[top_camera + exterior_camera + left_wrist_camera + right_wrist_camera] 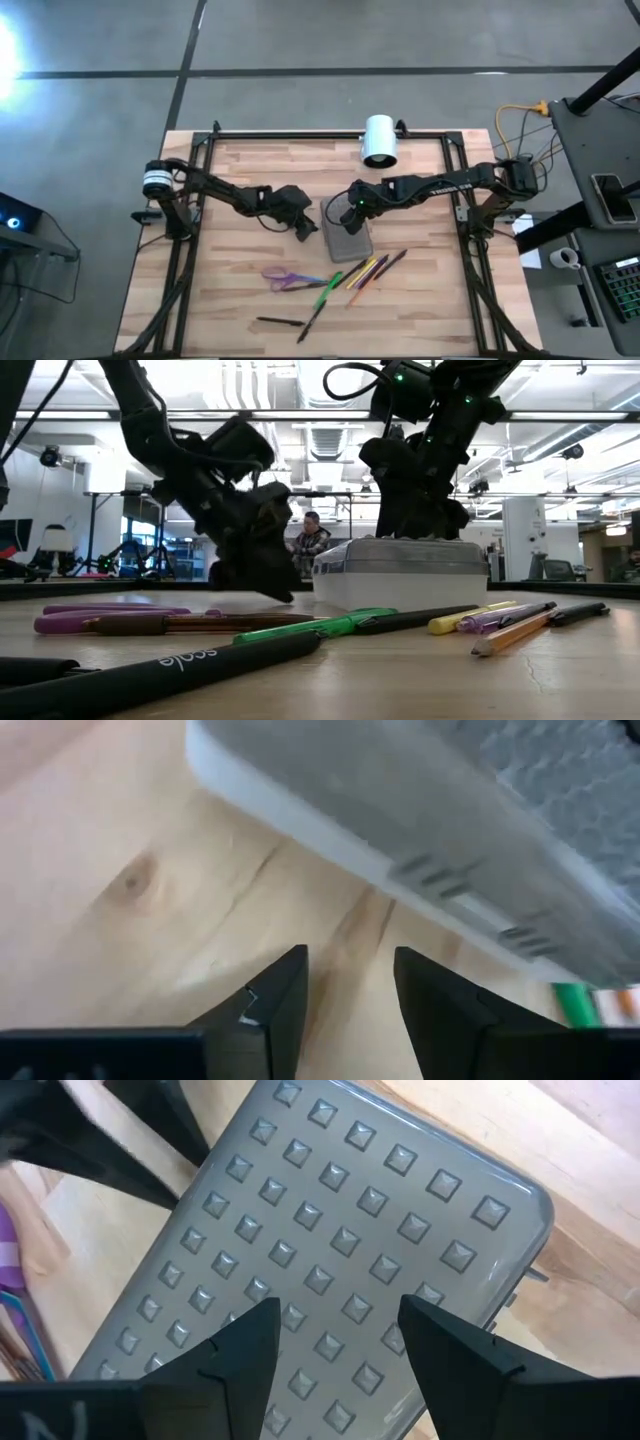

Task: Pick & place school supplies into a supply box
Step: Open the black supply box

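Note:
The supply box [350, 242], a flat grey case with a studded lid [330, 1210], lies shut at mid-table. My right gripper [340, 1305] stands open over the lid's far part, pointing steeply down. My left gripper [350, 955] is open and low over the wood, just left of the box's long side wall [420, 840], with nothing between its fingers. Nearer the front edge lie the school supplies: purple scissors [285, 277], a green pen [325, 290], a black pen [280, 321] and a fan of several pens and pencils [372, 268]. My right gripper's fingertips [420, 535] reach down to the top of the lid from above. I cannot tell whether they touch it. My left gripper touches nothing.
A white cylinder [379, 140] lies at the table's far edge, behind the box. Bare wood shows left of the left gripper and right of the box. A black metal frame [455, 190] runs along the table's sides. A person [312, 540] sits in the room beyond.

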`<action>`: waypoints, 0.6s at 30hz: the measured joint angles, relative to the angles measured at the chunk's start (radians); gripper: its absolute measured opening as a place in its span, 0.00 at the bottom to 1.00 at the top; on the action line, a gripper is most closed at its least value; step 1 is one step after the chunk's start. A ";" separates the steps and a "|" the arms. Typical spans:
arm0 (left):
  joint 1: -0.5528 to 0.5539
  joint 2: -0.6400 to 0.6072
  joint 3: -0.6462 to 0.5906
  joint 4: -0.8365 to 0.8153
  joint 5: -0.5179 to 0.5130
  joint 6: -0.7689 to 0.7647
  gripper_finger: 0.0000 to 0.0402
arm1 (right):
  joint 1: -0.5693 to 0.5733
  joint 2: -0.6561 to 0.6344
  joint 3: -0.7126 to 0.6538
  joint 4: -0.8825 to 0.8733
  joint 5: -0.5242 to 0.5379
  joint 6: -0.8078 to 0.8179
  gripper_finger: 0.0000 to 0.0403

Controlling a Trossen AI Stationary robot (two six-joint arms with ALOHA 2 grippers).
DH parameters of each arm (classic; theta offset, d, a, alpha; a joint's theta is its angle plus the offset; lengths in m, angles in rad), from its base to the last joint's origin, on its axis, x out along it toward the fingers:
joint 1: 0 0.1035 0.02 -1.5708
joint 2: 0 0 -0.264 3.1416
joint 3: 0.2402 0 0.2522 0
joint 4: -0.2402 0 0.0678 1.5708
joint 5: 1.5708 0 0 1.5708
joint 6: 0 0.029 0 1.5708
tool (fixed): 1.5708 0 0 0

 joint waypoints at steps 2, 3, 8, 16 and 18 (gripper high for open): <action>-0.011 0.014 0.013 0.007 -0.033 0.034 0.34 | 0.000 0.000 0.000 0.000 0.000 0.000 0.51; -0.019 0.023 0.020 0.009 -0.051 0.054 0.34 | 0.000 0.000 0.000 0.001 0.001 0.000 0.51; -0.057 0.063 0.062 0.006 -0.162 0.127 0.34 | 0.000 0.000 0.001 0.000 0.000 0.004 0.51; -0.067 0.096 0.090 0.013 -0.230 0.082 0.34 | -0.002 0.001 0.008 -0.009 0.002 0.006 0.51; -0.068 0.093 0.085 0.033 -0.232 0.082 0.34 | -0.002 0.001 0.008 -0.011 0.002 0.005 0.51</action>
